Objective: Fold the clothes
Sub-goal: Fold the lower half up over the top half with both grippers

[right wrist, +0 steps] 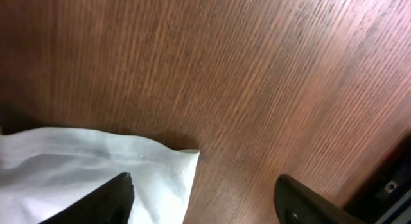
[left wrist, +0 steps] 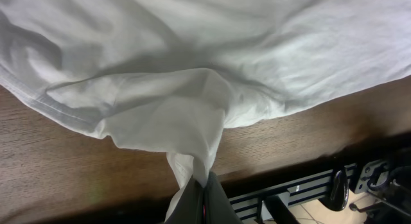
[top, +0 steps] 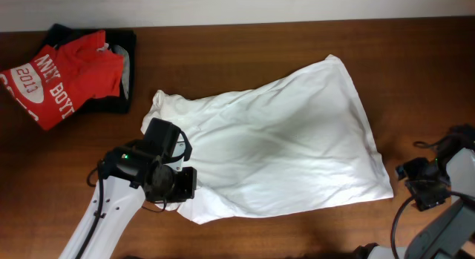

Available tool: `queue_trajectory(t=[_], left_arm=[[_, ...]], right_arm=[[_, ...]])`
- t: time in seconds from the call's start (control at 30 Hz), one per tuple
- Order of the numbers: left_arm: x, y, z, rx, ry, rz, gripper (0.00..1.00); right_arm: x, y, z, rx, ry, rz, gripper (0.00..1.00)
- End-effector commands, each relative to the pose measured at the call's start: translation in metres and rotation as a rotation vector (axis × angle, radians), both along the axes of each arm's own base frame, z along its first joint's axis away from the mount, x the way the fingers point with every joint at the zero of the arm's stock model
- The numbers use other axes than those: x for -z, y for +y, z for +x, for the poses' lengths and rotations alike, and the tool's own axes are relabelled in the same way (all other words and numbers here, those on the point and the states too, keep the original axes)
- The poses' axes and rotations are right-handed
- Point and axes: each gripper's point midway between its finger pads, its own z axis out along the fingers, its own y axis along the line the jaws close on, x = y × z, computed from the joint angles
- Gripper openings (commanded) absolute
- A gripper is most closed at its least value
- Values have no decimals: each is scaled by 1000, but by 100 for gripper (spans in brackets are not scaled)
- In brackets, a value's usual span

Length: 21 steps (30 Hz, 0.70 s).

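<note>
Shirt point(top: 274, 148) lies flat on the worktop point(top: 260, 36), long axis roughly left-right. Left gripper point(left wrist: 204, 185) is clamped on its near-left corner. Right gripper point(right wrist: 202, 193) is spread and empty, just beside the near-right corner.

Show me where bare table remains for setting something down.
Bare table lies between the red shirt and the white T-shirt, in the top-right corner, and along the bottom edge below the T-shirt. Crowded: top-left corner and around the left gripper pinching cloth.

You've got soft, even overhead light; white T-shirt point(top: 282, 140) carries a grey shadow mid-cloth; right end effector point(right wrist: 205, 205) looks dark, blurry (edges smeared); tabletop point(right wrist: 257, 70) grain sharp.
</note>
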Motion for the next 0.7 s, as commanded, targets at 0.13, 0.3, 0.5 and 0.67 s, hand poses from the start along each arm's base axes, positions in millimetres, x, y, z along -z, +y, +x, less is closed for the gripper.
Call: queue_trajectory(t=[0.13,0.3,0.5,0.67], left_arm=[[-6,-1,4,-13,-22,-13,0],[-6,-1,4,-13,-22,-13,0],[-6,-1,4,-13,-22,-13,0],[-6,-1,4,-13,-22,-13,0]], right_arm=[[33,32,1,-90,13,99,71],[46,41,3,-96,1,86,71],[47,39,6,-97,-11,77,43],[52,36,1,-99,1,52,24]])
